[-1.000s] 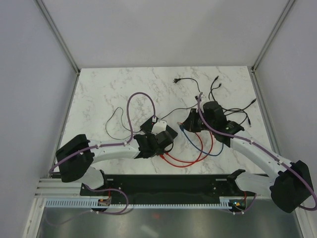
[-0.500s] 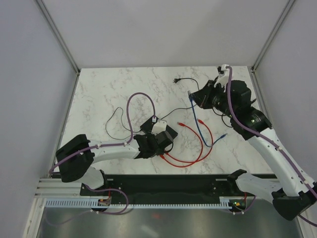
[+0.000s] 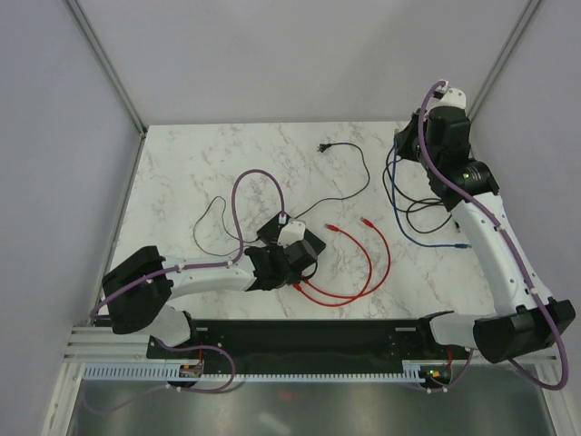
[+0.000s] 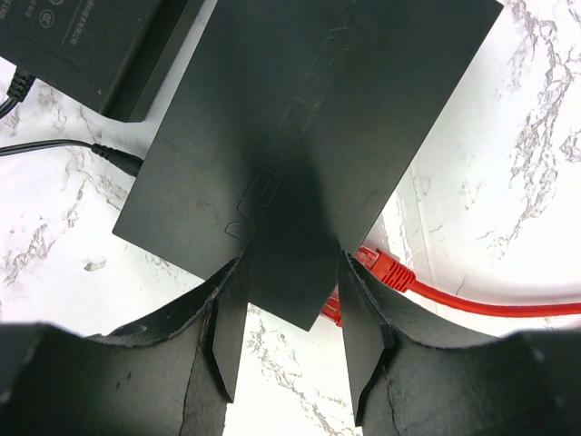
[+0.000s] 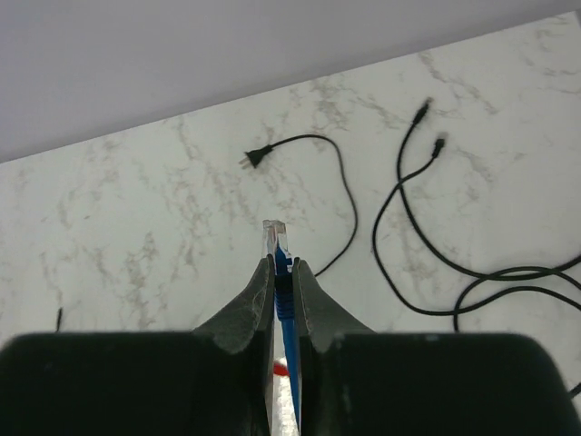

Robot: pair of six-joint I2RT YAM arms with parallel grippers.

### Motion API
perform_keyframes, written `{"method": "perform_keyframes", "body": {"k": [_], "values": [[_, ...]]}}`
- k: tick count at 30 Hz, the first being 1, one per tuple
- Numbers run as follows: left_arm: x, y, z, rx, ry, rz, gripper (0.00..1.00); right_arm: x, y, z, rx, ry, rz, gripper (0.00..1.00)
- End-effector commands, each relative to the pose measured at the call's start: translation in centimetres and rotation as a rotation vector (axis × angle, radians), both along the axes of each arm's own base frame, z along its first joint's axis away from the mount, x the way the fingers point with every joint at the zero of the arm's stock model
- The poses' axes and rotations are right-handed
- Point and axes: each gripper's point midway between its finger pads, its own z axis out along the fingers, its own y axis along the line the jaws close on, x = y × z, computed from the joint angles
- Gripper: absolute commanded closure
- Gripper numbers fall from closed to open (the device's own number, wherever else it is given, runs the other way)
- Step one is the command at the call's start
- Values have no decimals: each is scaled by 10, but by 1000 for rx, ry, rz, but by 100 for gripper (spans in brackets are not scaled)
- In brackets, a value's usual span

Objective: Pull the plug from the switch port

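Two black fingers of the left gripper stand part open over the near edge of the flat matte-black rectangular switch. It lies at the lower centre of the overhead view on the white marble table, with a red cable meeting its edge beside one finger and a smaller black box just beside its upper-left side. Farther back, at the upper right, we see the right gripper raised and pinched on the clear plug of a blue cable, well apart from the switch.
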Motion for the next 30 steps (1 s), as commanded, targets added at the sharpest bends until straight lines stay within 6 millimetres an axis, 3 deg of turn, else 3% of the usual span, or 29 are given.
{"method": "perform_keyframes", "body": {"k": [1,5,13,18,19,20,23,30], "values": [[6,-2,14,-52,-45,14,48,28,-28,2,-54,-42,-78,100],[6,-1,16,-64,-50,11,48,59,-38,-29,-25,15,-94,100],[6,0,15,-67,-49,4,48,94,-64,-85,9,106,-212,100],[7,-5,15,-80,-45,-13,48,131,-78,-121,25,114,-261,100],[8,-6,15,-82,-46,-14,48,141,-79,-143,26,154,-263,100],[8,-7,14,-82,-40,-19,48,151,-80,-139,38,144,-261,100],[8,-8,13,-86,-38,-23,48,167,-83,-160,37,178,-270,100],[9,-8,11,-98,-25,-24,48,174,-98,-184,26,211,-356,100]]}}
